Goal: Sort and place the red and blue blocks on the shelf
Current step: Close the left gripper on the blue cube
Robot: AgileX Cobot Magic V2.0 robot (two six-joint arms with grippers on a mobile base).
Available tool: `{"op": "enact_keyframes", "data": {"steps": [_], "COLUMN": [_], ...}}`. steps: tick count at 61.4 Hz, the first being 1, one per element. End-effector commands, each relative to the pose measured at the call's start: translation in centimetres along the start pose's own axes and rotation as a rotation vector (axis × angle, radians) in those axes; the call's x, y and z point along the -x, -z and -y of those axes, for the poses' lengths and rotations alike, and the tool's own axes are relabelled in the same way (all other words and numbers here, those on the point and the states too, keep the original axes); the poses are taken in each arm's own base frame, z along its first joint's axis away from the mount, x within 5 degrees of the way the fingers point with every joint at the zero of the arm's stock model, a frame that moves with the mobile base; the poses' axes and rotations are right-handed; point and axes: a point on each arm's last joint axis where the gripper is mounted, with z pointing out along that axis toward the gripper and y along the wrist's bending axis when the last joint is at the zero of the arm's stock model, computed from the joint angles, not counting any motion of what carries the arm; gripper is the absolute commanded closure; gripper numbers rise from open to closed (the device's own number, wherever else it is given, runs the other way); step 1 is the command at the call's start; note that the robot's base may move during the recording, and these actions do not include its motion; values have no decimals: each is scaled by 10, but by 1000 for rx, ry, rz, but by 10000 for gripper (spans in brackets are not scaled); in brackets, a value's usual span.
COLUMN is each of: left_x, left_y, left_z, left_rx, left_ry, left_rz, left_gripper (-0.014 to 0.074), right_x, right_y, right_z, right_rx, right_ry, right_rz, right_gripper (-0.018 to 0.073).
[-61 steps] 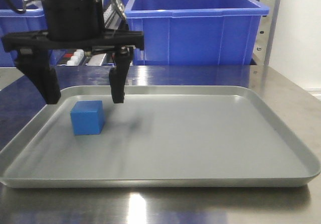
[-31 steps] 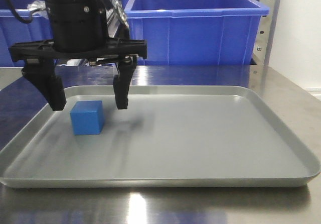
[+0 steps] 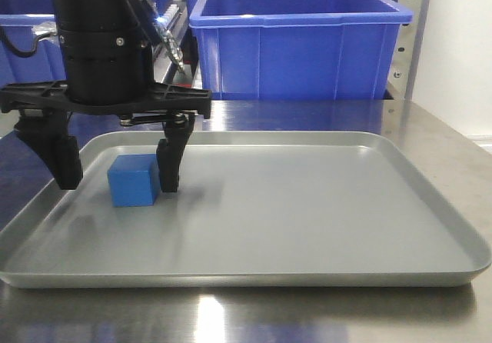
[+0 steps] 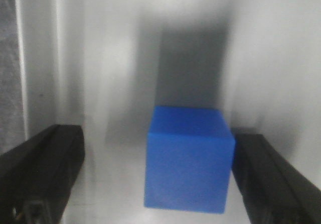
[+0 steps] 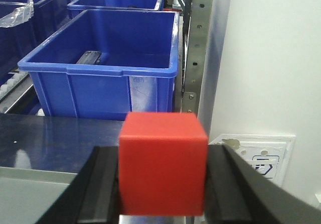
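The left gripper [image 3: 118, 183] stands low over the far left corner of the shallow grey tray [image 3: 330, 220], its black fingers [image 3: 168, 166] spread wide and straddling the blue block [image 3: 133, 180], which rests on the tray floor close to the left rim. The left wrist view shows one finger just beside the block's side, whether touching cannot be told, while the other stands well apart from it, with bare tray between. From the block, bare tray floor runs to the right rim and the near rim; the raised rim behind it lies close. The tray sits on the steel tabletop [image 3: 453, 154], with large blue bins [image 3: 300, 43] lined along the far edge. The right gripper [image 5: 163, 186] is closed narrowly on the red block [image 5: 163, 158], fingers pressed to both sides, holding it off the tabletop near the tray's corner, facing the bins, the perforated upright of the shelf [image 5: 199, 48] and a white wall.
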Motion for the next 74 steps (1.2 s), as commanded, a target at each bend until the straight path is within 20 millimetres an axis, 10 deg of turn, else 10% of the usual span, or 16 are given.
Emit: {"op": "enact_keyframes", "data": {"steps": [1, 39, 66, 74], "left_x": [0, -2, -4, -5], "left_y": [24, 25, 25, 32], "left_z": [3, 8, 5, 4], "left_rx": [-71, -97, -74, -85], "left_ry": [15, 16, 14, 15], "left_rz": [63, 62, 40, 54], "left_gripper": [-23, -4, 482, 474], "right_x": [18, 18, 18, 18], "right_y": [1, 1, 1, 1], "right_z": [1, 1, 1, 1], "right_rx": [-8, -8, -8, -8], "right_ry": [8, 8, 8, 8], "right_rz": [114, 114, 114, 114], "right_gripper": [491, 491, 491, 491]}}
